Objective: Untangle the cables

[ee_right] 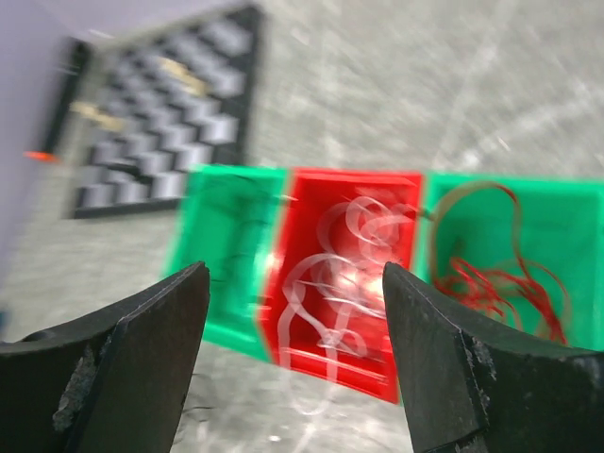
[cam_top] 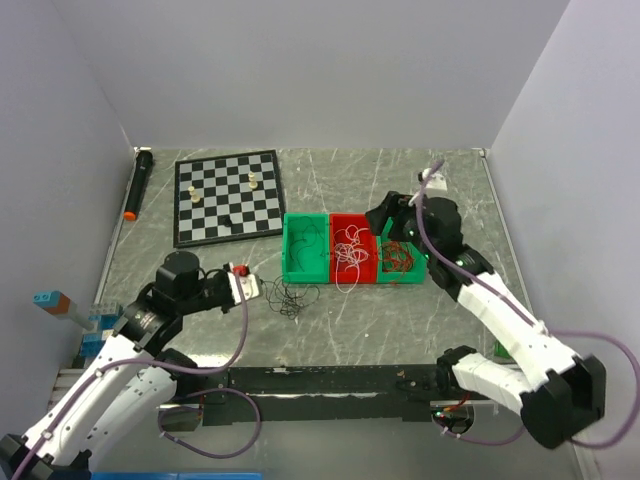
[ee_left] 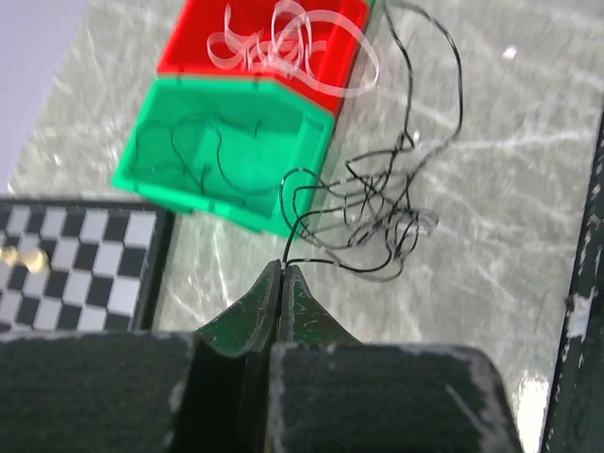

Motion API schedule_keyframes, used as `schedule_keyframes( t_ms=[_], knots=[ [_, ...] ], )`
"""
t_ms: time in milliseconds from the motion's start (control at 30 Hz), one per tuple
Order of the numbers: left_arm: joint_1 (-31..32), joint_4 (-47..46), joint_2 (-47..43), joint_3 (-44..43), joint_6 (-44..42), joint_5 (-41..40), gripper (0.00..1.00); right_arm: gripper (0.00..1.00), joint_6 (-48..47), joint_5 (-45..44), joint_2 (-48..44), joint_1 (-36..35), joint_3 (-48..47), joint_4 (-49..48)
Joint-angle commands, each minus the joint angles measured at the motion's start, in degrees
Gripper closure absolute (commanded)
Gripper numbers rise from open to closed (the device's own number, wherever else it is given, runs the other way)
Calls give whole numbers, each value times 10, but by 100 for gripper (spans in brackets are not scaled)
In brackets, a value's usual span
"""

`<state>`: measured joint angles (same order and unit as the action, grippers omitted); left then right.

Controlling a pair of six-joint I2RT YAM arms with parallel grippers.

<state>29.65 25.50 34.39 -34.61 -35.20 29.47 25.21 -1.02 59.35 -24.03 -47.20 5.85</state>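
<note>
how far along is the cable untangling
Mostly sorted: red wires lie in the right green bin, white wires in the red bin. In hand: the left gripper, jaws shut, pinches a strand of the dark tangle on the table. Left: loosening that tangle, likely for the left green bin; the right gripper hangs open above the bins.

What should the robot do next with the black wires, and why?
Probably lift the left gripper and carry its strand toward the green bin in front of it. It is shut on a strand of the black tangle lying loose on the table, and that bin already holds some black wire.
</note>
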Motion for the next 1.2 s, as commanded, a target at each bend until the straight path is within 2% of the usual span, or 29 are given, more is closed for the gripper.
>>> schedule_keyframes(
  t_ms=[0,200,333,633,867,1167],
  knots=[
    [0,-70,-10,-22,8,78,99,20,-4,95,-58,-7,25,-48],
    [0,-17,74,-151,0,136,99,23,5,204,-82,-17,57,-81],
    [0,-18,81,-193,7,160,99,23,4,237,-84,-36,77,-101],
    [1,20,98,-293,-31,171,99,21,60,341,-64,-58,120,-183],
    [1,20,105,-324,-34,175,99,21,120,387,-57,-80,149,-258],
    [1,11,103,-325,-27,177,99,22,177,377,-21,-119,152,-334]
  ],
)
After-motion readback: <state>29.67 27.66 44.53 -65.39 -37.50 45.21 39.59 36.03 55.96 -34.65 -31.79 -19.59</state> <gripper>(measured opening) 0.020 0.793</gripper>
